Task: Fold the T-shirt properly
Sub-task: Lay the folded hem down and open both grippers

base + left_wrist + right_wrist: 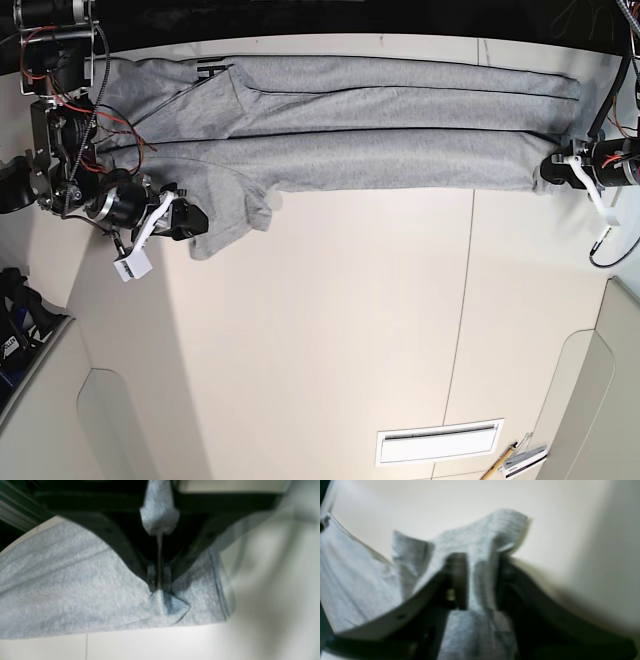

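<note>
Both arms pinched opposite ends of the T-shirt (370,130) on the desk (340,330).

The shirt lay stretched in a long folded band along the desk's far edge. The left fingers (159,576) were pressed together on a thin fold of cloth at its hem corner; the right fingers (456,580) clamped bunched grey fabric at the sleeve end.

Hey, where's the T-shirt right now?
In the base view the T-shirt lies stretched along the table's far edge, pinched between the right tool and left tool.
</note>
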Robot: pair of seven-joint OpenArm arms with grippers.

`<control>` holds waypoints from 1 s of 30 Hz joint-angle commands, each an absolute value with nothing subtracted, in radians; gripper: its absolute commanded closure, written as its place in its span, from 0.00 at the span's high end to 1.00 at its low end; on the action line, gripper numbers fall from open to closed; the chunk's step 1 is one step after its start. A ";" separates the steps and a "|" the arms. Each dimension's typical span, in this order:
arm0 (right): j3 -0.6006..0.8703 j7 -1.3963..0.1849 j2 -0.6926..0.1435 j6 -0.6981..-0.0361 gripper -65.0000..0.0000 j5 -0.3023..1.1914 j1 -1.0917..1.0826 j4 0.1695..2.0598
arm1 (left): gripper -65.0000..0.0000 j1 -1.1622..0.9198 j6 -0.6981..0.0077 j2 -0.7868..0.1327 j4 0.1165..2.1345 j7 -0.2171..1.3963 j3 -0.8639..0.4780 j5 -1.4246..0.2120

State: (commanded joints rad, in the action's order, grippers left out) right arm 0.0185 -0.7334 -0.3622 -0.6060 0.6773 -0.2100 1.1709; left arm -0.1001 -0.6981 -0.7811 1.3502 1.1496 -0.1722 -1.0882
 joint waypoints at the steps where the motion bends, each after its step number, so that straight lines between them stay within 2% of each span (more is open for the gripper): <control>1: 0.019 -0.734 -0.363 -0.606 0.03 0.677 -0.210 1.179 | 0.00 -0.100 -0.698 -0.781 1.350 1.150 -0.172 -1.089; 2: 0.019 -0.734 -0.363 -0.606 0.00 0.677 -0.210 1.187 | 0.00 -0.100 -0.698 -0.781 1.350 1.149 -0.172 -1.089; 5: 0.019 -0.743 -0.363 -0.606 0.00 0.677 -0.210 1.219 | 0.00 -0.100 -0.698 -0.781 1.350 1.149 -0.172 -1.107; 9: 0.039 -0.852 -0.365 -0.606 0.00 0.693 -0.187 1.336 | 0.00 -0.100 -0.698 -0.782 1.358 1.161 -0.172 -1.113; 15: 0.181 -0.907 -0.368 -0.607 0.00 0.752 -0.023 1.623 | 0.00 -0.100 -0.698 -0.784 1.375 1.187 -0.172 -1.122; 19: 0.288 -0.986 -0.369 -0.607 0.00 0.838 0.070 1.742 | 0.00 -0.101 -0.698 -0.791 1.376 1.217 -0.173 -1.146; 25: 0.446 -1.012 -0.368 -0.611 0.00 0.928 0.220 1.808 | 0.00 -0.101 -0.698 -0.836 1.376 1.305 -0.192 -1.240; 30: 0.518 -1.027 -0.368 -0.622 0.00 0.963 0.300 1.808 | 0.00 -0.101 -0.698 -0.848 1.376 1.382 -0.195 -1.324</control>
State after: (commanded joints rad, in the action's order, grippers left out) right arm 0.5182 -1.0267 -0.3683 -0.6220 0.9627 0.3004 1.8080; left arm -0.1013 -0.6981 -0.8482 1.3758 1.3819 -0.1951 -1.3235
